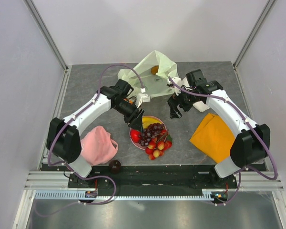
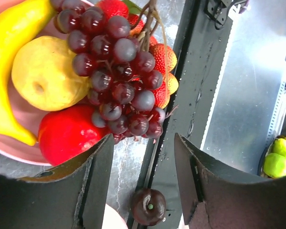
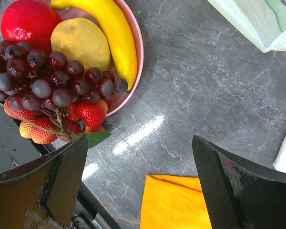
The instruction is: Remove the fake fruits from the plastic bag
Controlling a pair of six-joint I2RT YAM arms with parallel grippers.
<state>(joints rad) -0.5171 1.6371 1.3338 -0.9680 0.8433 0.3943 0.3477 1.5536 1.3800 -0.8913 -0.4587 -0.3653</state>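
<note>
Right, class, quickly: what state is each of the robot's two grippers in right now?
Left gripper: open, holding nothing.
Right gripper: open wide, holding nothing.

Bright, even light falls from overhead, and shadows on the grey marbled desk (image 1: pixel 86 86) are faint and short. A white glare streak crosses it in the right wrist view. The glossy dark purple plastic grape bunch (image 2: pixel 119 81) carries pinpoint highlights. The black left end effector (image 2: pixel 143 143), close to the lens, is soft-focused. The brushed metal strip (image 2: pixel 248 95) behind it is washed out.
</note>
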